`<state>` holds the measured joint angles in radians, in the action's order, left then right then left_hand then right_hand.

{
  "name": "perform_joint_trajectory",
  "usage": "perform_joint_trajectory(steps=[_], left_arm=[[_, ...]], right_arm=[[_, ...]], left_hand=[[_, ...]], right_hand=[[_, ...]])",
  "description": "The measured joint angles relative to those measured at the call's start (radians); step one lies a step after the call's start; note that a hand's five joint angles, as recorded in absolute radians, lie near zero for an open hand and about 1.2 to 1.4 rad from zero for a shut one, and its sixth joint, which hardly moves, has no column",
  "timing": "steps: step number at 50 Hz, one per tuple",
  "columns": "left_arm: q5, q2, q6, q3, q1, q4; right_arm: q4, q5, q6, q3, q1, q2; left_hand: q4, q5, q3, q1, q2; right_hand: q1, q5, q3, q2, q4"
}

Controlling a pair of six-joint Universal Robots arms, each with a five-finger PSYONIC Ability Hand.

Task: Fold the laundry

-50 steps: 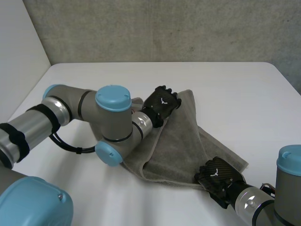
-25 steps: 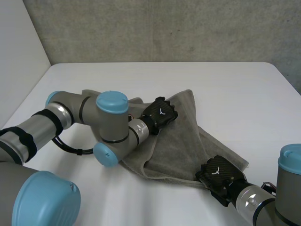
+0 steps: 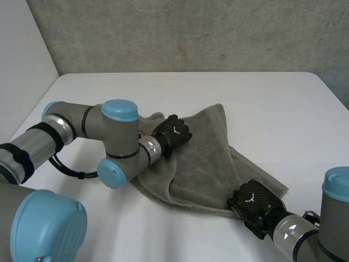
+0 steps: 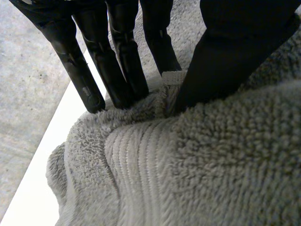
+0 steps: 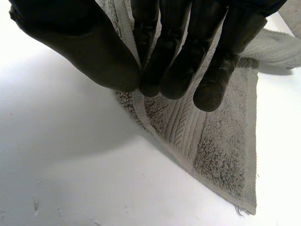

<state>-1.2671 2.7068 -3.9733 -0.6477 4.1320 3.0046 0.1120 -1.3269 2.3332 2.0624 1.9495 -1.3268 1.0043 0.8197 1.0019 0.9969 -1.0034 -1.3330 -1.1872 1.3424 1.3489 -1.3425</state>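
On desk (image 3: 272,103): towel (image 3: 212,158), soft, thick, limp; best taken by hems. Pinched at bunched edge by left hand (image 3: 173,134), fingers (image 4: 122,61) against thumb; near hem by right hand (image 3: 253,202) likewise.

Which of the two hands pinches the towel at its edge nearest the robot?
The right hand, pinching the near hem between thumb and fingers; the left hand grips bunched towel farther back.
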Motion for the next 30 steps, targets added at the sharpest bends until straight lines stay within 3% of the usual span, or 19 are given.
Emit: perform_joint_trajectory(steps=[14, 24, 30], left_arm=[[-0.098, -0.071, -0.049, -0.023, 0.055, -0.004], [-0.253, -0.292, -0.019, -0.161, 0.128, 0.003], [-0.320, -0.514, 0.099, -0.365, 0.213, 0.013]], right_arm=[[0.000, 0.000, 0.000, -0.002, -0.002, -0.001], [-0.001, 0.001, 0.005, -0.022, -0.014, -0.008], [-0.009, 0.000, 0.010, -0.053, -0.047, -0.046]], left_hand=[[0.207, 0.184, 0.209, 0.158, -0.208], [0.213, 0.191, 0.214, 0.158, -0.212], [0.213, 0.191, 0.214, 0.158, -0.213]], right_hand=[[0.000, 0.000, 0.000, 0.000, 0.000], [0.000, 0.000, 0.000, 0.000, 0.000], [0.000, -0.011, 0.000, 0.000, 0.000]])
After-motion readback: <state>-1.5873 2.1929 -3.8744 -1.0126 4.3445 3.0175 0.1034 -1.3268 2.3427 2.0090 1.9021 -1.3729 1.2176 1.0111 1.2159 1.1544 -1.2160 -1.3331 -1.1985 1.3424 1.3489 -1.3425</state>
